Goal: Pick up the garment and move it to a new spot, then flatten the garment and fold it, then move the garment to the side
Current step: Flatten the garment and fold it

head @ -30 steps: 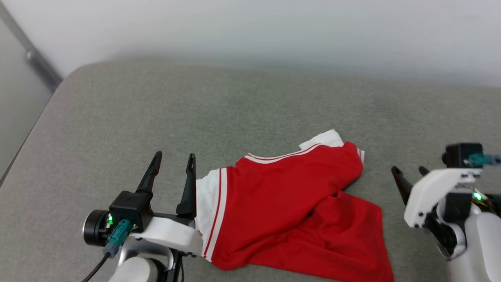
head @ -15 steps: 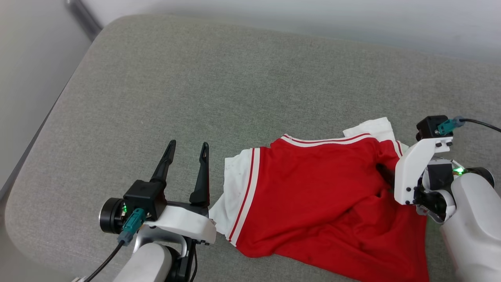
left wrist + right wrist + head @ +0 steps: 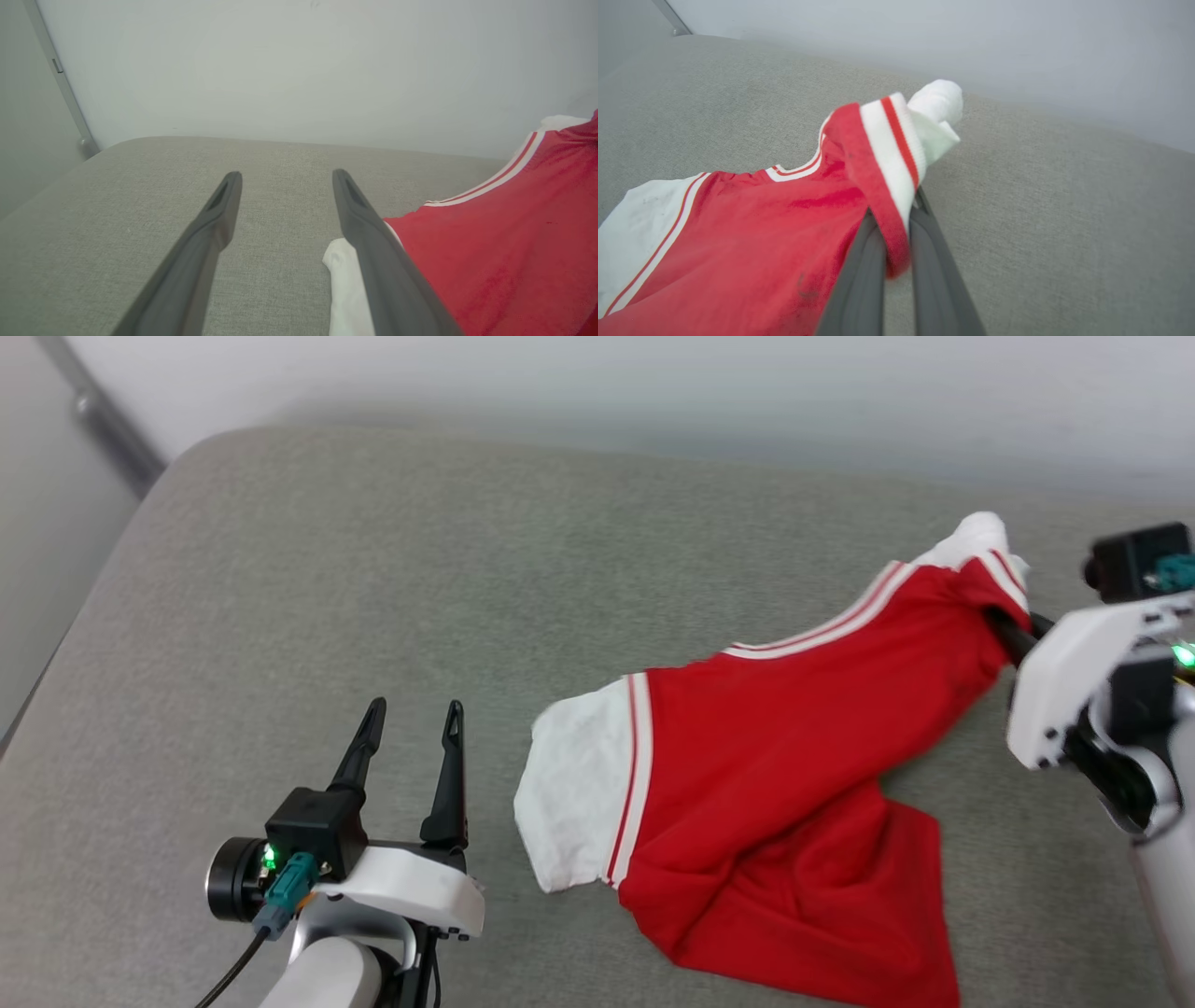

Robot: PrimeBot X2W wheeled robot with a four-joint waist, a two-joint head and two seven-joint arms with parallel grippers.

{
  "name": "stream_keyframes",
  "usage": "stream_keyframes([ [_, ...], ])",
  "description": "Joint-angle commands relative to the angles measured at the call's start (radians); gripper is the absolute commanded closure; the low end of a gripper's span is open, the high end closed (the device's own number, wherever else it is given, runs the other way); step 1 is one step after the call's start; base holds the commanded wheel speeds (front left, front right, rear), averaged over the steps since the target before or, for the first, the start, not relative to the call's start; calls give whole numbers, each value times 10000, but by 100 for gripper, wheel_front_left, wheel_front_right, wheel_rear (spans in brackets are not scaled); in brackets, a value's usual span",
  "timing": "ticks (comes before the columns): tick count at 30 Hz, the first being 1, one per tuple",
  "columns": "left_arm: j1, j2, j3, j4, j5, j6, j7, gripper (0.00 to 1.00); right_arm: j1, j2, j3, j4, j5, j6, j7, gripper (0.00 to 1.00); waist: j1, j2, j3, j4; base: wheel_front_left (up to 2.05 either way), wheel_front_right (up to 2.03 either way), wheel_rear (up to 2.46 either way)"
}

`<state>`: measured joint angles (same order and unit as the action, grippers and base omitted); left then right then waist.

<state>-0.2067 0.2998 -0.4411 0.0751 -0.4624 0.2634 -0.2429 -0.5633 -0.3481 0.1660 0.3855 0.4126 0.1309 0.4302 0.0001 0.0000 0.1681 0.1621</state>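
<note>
A grey upholstered cushion (image 3: 308,569) runs up to a pale wall (image 3: 653,383), and the red jersey shirt (image 3: 775,756) lies on it toward my right side. Most of the shirt rests crumpled on the cushion. No print shows, so I cannot tell which face is up. Its flat white sleeve (image 3: 574,803) spreads out at the left end. The opposite shoulder is raised clear of the cushion, with the striped trim (image 3: 896,144) and the bunched white sleeve (image 3: 976,537) flopping over my fingers.

My right claw (image 3: 896,210) is pinched almost fully together on that shoulder, with a fold of red cloth squeezed between the fingers. I judge a corner grip suits the move: the body trails below instead of balling up, so it should land partly spread at the new spot. With such a thin pinch, the soft fabric could slip.

My left claw (image 3: 414,709) is spread wide and holds nothing. It sits raised, just beside the flat white sleeve, fingers pointing across the cushion. I reckon it waits there because that sleeve is the likely second hold for flattening
</note>
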Motion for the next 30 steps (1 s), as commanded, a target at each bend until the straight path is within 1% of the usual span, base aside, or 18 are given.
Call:
stream_keyframes([
  [1, 128, 29, 33, -61, -36, 50, 25, 0, 578, -36, -243, -341, -167, -3, 151, 100, -1, 0, -245, -338, 0, 0, 0],
  [3, 211, 64, 20, -139, -51, 102, 98, 0, 1289, 26, -833, -1030, -467, -3, 495, 100, -1, 0, -310, -518, 0, 0, 0],
  [6, 315, 121, 8, -246, -62, 164, 178, 0, 2663, 479, -1613, -1707, -696, -3, 1074, 100, -1, 0, -349, -699, 0, 0, 0],
  [8, 352, 160, -9, -276, -62, 174, 246, 0, 3634, 802, -2054, -1767, -885, -3, 1348, 100, -1, 0, -368, -766, 0, 0, 0],
  [11, 387, 215, -24, -271, -110, 171, 322, 0, 4729, 1464, -2490, -1444, -994, -3, 1508, 100, -1, 0, -417, -824, 0, 0, 0],
  [12, 397, 231, -25, -256, -140, 173, 338, 0, 4978, 1682, -2584, -1291, -981, -3, 1514, 82, -1, 0, -436, -842, 0, 0, 0],
  [13, 418, 238, -19, -251, -167, 174, 347, 0, 5203, 1847, -2643, -1108, -1004, -3, 1483, 51, -1, 0, -459, -857, 0, 0, 0],
  [14, 455, 245, -12, -235, -183, 179, 372, 0, 5390, 2004, -2679, -977, -1051, -3, 1361, 0, -1, 0, -481, -870, 0, 0, 0],
  [17, 574, 278, 11, -217, -242, 189, 416, 0, 5445, 2316, -2965, -1063, -1055, -5, 431, 0, -1, 0, -582, -917, 0, 0, 0],
  [21, 780, 377, 58, -194, -328, 248, 449, 0, 5433, 2450, -3217, -1738, -1130, -3, -1366, 0, -1, 0, -834, -969, 0, 0, 0],
  [24, 977, 470, 122, -239, -393, 312, 504, 0, 5567, 2504, -3277, -2300, -1241, -3, -2450, 0, -1, 0, -1045, -1020, 0, 0, 0],
  [30, 1340, 614, 207, -391, -504, 464, 628, 0, 5849, 2501, -2977, -3485, -1754, -3, -3931, 0, -1, 0, -1436, -1101, 0, 0, 0],
])
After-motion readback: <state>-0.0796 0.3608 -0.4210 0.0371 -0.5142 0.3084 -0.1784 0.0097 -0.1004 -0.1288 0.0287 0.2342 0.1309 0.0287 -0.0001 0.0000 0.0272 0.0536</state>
